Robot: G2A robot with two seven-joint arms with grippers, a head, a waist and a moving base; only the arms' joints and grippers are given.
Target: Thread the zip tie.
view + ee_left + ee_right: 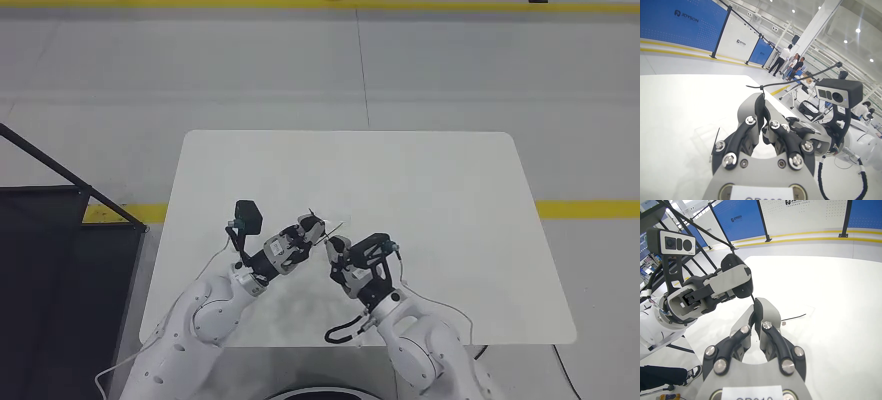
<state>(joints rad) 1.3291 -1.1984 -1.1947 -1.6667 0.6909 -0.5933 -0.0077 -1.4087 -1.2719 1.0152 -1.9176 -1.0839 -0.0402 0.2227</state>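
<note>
Black tie (763, 96) is pinched in both hands, held off the surface (450, 200). The left hand (762, 106) is clamped on the strap, and the strap's long axis runs straight through its pads. The head (762, 87) sits just above the left hand's fingertips. The other end drops out below the left hand into the right hand (755, 310), which is closed on it just beside and under the left hand. Both hands are on one strap, with the left nearer the head.

A crossing strap (800, 78) meets the head roughly square to the held strap. It shows a short tip on one side of the left hand and a long run on the other, rising away to a blocky end. It's likely a second tie and looks threaded, but I can't confirm that.

Judgement: the next move is a pull along that crossing axis, away from the left hand, and the right hand is nearer to regrasp for it. A loose tie (794, 317) lies on the surface, well apart from the left hand.
</note>
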